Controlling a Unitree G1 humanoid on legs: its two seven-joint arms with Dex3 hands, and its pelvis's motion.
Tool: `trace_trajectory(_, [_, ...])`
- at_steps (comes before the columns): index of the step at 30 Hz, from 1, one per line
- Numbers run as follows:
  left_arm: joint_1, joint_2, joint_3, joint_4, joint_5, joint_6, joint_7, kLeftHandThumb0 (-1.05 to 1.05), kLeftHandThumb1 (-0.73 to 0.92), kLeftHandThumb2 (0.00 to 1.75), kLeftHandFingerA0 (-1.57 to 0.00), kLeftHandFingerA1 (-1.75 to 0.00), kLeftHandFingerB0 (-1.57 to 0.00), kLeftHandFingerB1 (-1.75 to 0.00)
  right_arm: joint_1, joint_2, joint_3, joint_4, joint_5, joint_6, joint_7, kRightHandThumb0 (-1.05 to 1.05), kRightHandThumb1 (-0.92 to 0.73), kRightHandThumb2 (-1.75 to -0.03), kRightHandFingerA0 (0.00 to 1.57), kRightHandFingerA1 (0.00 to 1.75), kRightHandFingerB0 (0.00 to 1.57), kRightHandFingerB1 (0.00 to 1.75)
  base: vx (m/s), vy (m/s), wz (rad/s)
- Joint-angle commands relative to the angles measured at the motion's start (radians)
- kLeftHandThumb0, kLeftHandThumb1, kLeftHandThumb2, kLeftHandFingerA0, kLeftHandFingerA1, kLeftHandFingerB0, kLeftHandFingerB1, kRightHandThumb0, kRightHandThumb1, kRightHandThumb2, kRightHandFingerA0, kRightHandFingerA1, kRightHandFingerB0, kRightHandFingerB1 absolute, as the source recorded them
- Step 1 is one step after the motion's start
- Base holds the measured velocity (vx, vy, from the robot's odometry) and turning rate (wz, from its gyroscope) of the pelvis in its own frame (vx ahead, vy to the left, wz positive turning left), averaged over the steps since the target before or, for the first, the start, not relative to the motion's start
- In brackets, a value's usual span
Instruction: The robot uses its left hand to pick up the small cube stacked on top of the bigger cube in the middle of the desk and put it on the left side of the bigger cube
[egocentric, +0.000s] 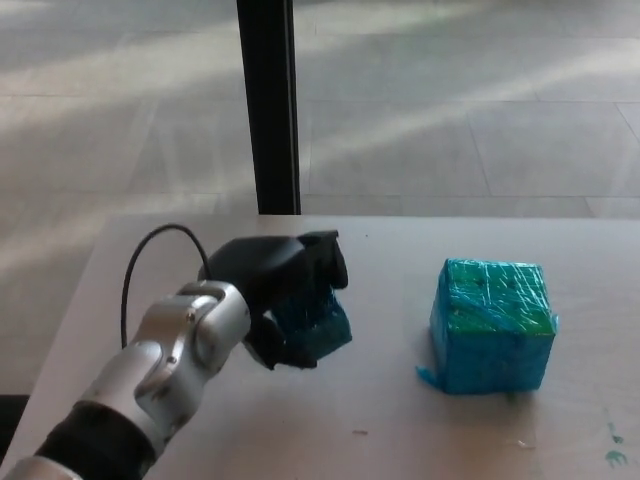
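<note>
With the left robot hand (285, 295) grasping the small cube (315, 320) low over the bench (380, 420), left of the bigger cube (492, 325), it should set it flat before releasing.

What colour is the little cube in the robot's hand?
Teal-blue with green patches; the small cube shows best in the head view.

Black left hand (285, 295), silver jointed forearm (170, 360), thin black cable (150, 255) looping.
</note>
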Motion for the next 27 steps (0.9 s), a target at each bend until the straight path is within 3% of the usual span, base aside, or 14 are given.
trace_trajectory(1, [0.061,-0.009,-0.046,-0.011,0.046,0.019,0.01,-0.14,0.63,0.89,-0.76,-1.72,-0.71,-1.5,-0.012,-0.02,0.005,-0.002,-0.008,-0.014,-0.011,-0.43,-0.27,-1.03,0.94,0.93,0.82,0.74,0.0,0.0,0.0])
trace_trajectory(8, [0.068,-0.012,-0.088,-0.009,0.082,0.053,0.005,-0.14,0.66,0.83,-0.72,-1.7,-0.69,-1.46,-0.026,-0.016,-0.002,0.004,0.005,-0.001,-0.003,-0.45,-0.28,-1.01,0.94,0.94,0.82,0.74,0.0,0.0,0.0])
trace_trajectory(10, [0.051,-0.005,-0.132,0.006,0.141,0.063,0.014,-0.18,0.73,0.71,-0.74,-1.57,-0.69,-1.08,-0.025,-0.017,-0.001,0.003,0.006,-0.004,0.001,-0.46,-0.27,-1.01,0.92,0.95,0.78,0.79,0.0,0.0,0.0])
trace_trajectory(11, [0.036,0.002,-0.167,0.003,0.191,0.092,-0.002,-0.28,0.75,0.63,-0.48,-1.14,-0.62,-0.67,-0.025,-0.017,-0.002,0.004,0.006,-0.009,0.001,-0.49,-0.28,-1.02,0.93,0.95,0.79,0.8,0.0,0.0,0.0])
trace_trajectory(13, [0.001,0.017,-0.234,-0.008,0.274,0.148,-0.049,-0.27,0.72,0.61,-0.42,-1.1,-0.64,-0.61,-0.02,-0.018,-0.005,0.003,0.009,-0.014,0.001,-0.49,-0.28,-1.02,0.93,0.96,0.78,0.8,0.0,0.0,0.0])
trace_trajectory(14, [-0.018,0.027,-0.256,-0.025,0.296,0.172,-0.109,-0.21,0.54,0.63,-0.28,-0.91,-0.43,-0.44,-0.019,-0.019,0.002,0.006,-0.001,-0.02,-0.012,-0.48,-0.29,-1.02,0.94,0.95,0.78,0.79,0.0,0.0,0.0])
trace_trajectory(15, [-0.02,0.029,-0.262,-0.029,0.297,0.179,-0.116,-0.21,0.54,0.63,-0.28,-0.91,-0.43,-0.44,-0.018,-0.019,0.003,0.006,-0.002,-0.02,-0.014,-0.48,-0.29,-1.02,0.94,0.95,0.78,0.79,0.0,0.0,0.0])
trace_trajectory(17, [-0.027,0.041,-0.267,-0.056,0.29,0.196,-0.154,-0.34,0.28,0.87,-0.08,-0.57,0.0,-0.5,-0.015,-0.02,0.002,0.01,0.001,-0.023,-0.005,-0.49,-0.29,-1.02,0.93,0.95,0.77,0.79,0.0,0.0,0.0])
trace_trajectory(18, [-0.036,0.044,-0.256,-0.076,0.277,0.226,-0.198,-0.85,0.45,0.93,0.0,-0.18,0.0,0.0,-0.015,-0.019,-0.001,0.008,0.005,-0.017,-0.003,-0.5,-0.28,-1.02,0.93,0.95,0.77,0.79,0.0,0.0,0.0])
trace_trajectory(20, [-0.043,0.046,-0.249,-0.088,0.265,0.244,-0.227,-0.85,0.45,0.93,0.0,-0.18,0.0,0.0,-0.011,-0.02,0.0,0.004,0.004,-0.02,-0.002,-0.5,-0.28,-1.02,0.93,0.95,0.77,0.79,0.0,0.0,0.0])
trace_trajectory(21, [-0.045,0.041,-0.235,-0.091,0.25,0.259,-0.238,-1.0,0.56,0.58,0.0,0.0,0.0,0.0,-0.013,-0.018,-0.002,0.005,0.007,-0.014,-0.002,-0.49,-0.27,-1.01,0.93,0.95,0.78,0.78,0.0,0.0,0.0])
trace_trajectory(24, [-0.057,0.042,-0.212,-0.112,0.233,0.282,-0.279,-1.05,0.6,0.6,0.0,0.0,0.0,0.0,-0.013,-0.019,-0.002,0.012,0.007,-0.023,0.001,-0.46,-0.26,-0.97,0.91,0.94,0.81,0.74,0.0,0.0,0.0])
trace_trajectory(25, [-0.06,0.043,-0.209,-0.117,0.231,0.287,-0.288,-1.05,0.56,1.02,0.0,-0.03,0.0,0.0,-0.011,-0.019,-0.001,0.01,0.005,-0.022,-0.002,-0.46,-0.25,-0.98,0.91,0.94,0.81,0.73,0.0,0.0,0.0])
trace_trajectory(27, [-0.052,0.046,-0.183,-0.136,0.207,0.29,-0.281,-1.02,0.55,1.02,0.0,-0.05,0.0,0.0,-0.008,-0.019,0.002,0.01,0.002,-0.023,-0.005,-0.46,-0.25,-0.96,0.92,0.93,0.8,0.72,0.0,0.0,0.0])
